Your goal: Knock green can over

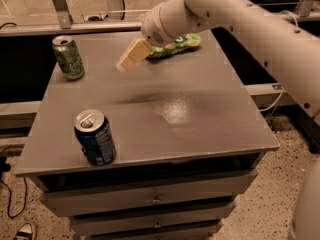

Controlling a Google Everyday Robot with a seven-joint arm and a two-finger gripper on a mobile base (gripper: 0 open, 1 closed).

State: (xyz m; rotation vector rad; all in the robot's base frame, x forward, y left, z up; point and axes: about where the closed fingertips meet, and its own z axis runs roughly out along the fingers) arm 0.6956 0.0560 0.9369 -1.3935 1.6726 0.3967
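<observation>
Fingers (135, 53): cream, wedge-shaped, angled down and toward the left of the view. They are spread apart with nothing between them, though the gap is hard to read at this angle. The gripper (121, 65) hangs above the back half of the grey cabinet top (200, 114), tips off the surface.

The green can (68, 57): out beyond the fingertips, farther toward the left of the view and at about their height in the picture. Clear gap between tips and can, no contact. It stands near the cabinet's back left corner.

Can attitude: upright on its base. Long axis vertical, silver top with pull tab facing up, mottled green side toward the camera.

Just behind the fingers, at the wrist end: a green snack bag (176, 43), flat on the top, partly covered by the white arm (225, 14), which runs off toward the upper right.

Well below the fingers in the view, near the front left edge: a dark blue can (95, 137), upright, opened top showing.

Under the top: grey drawers (155, 199). Floor at lower left: shoe toe (22, 231).
</observation>
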